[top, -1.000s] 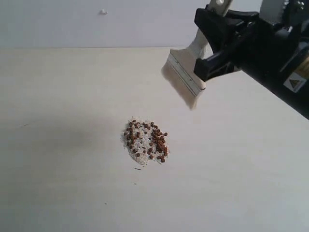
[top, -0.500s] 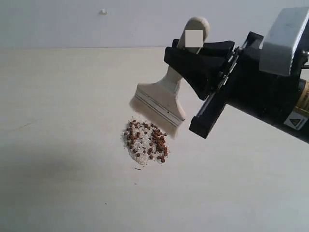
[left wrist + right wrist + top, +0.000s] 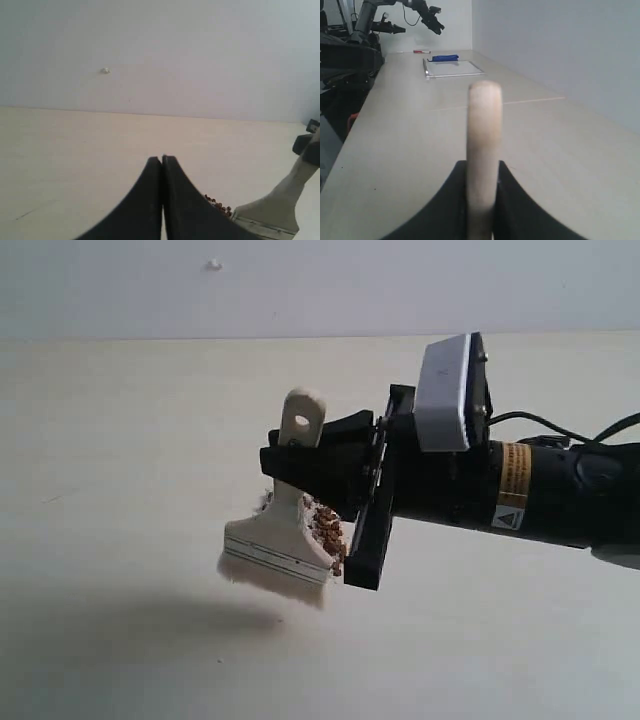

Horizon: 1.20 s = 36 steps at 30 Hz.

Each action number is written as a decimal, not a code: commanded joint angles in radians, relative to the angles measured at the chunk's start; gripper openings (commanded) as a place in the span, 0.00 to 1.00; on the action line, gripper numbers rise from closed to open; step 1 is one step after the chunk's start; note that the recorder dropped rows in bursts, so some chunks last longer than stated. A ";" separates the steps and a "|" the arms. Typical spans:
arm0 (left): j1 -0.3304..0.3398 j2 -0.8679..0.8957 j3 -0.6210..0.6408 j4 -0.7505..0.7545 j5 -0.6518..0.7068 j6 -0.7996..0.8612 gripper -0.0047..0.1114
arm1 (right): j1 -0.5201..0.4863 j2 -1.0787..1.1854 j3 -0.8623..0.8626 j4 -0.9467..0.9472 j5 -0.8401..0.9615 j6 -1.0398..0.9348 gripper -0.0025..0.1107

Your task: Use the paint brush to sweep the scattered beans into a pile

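Observation:
The paint brush (image 3: 278, 537) stands upright, handle hole up and off-white bristles down at the table, on the near left side of the beans (image 3: 326, 529). The brush and arm hide most of that reddish-brown heap. My right gripper (image 3: 322, 466) reaches in from the right and is shut on the cream handle (image 3: 484, 145), which stands between its black fingers. My left gripper (image 3: 162, 159) is shut on nothing, with jaws pressed together. It looks across the table at a few beans (image 3: 218, 202) and the brush ferrule (image 3: 270, 220). The exterior view does not show it.
A small white bump (image 3: 213, 264) sits on the back wall. The long pale table (image 3: 410, 130) carries a flat white board with a blue object (image 3: 451, 66) at its far end, and another black arm (image 3: 420, 11) stands beyond it. A dark shadow lies on the table at the lower left of the exterior view.
My right gripper has carried the brush down and to the left, from high at the back right to the near left of the bean pile. The brush now hides part of the pile.

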<state>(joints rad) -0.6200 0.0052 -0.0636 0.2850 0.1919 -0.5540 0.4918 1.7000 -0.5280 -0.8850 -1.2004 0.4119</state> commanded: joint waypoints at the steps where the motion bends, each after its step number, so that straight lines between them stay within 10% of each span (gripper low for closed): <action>1: 0.004 -0.005 0.006 -0.001 -0.003 0.000 0.04 | -0.028 0.072 -0.043 0.001 -0.021 0.009 0.02; 36: 0.004 -0.005 0.006 -0.001 -0.003 0.000 0.04 | -0.053 0.217 -0.298 -0.079 0.204 0.118 0.02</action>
<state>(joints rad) -0.6200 0.0052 -0.0636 0.2850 0.1919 -0.5540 0.4422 1.9133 -0.8195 -0.9602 -0.9973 0.5196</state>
